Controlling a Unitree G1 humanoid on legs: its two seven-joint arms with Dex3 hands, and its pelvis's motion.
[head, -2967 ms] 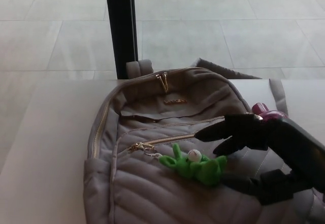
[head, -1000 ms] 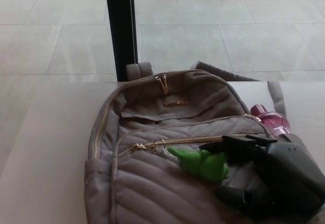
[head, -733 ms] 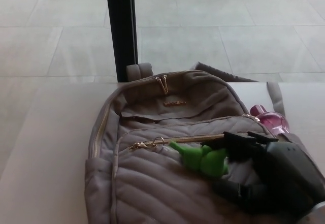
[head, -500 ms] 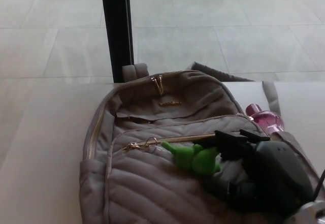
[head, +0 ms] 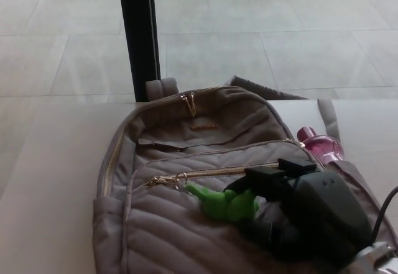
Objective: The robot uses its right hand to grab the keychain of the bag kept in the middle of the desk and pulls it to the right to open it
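One hand in view: my right hand (head: 292, 193), resting on the front of the grey bag (head: 186, 224) mid-counter (head: 50, 181). Its fingers are closed around the right end of the green frog keychain (head: 221, 202); the rest of the frog sticks out just to the hand's left, with its ring hooked to the gold zip pull (head: 180, 178) further left again. Left hand not in view.

The front pocket zipper (head: 230, 171) looks barely opened; the pull sits near its left end, just above and left of my fingers.

Risks as I see them:
- Grip is on soft plush near one end, so a hard tug could slip off.
- Pulling right drags at an angle to the zip track, so the slider may jam.
- Nothing holds the bag down, so the whole bag may slide right instead of unzipping.
- The pink bottle (head: 320, 143) sits just behind the hand; a rightward sweep could knock it.
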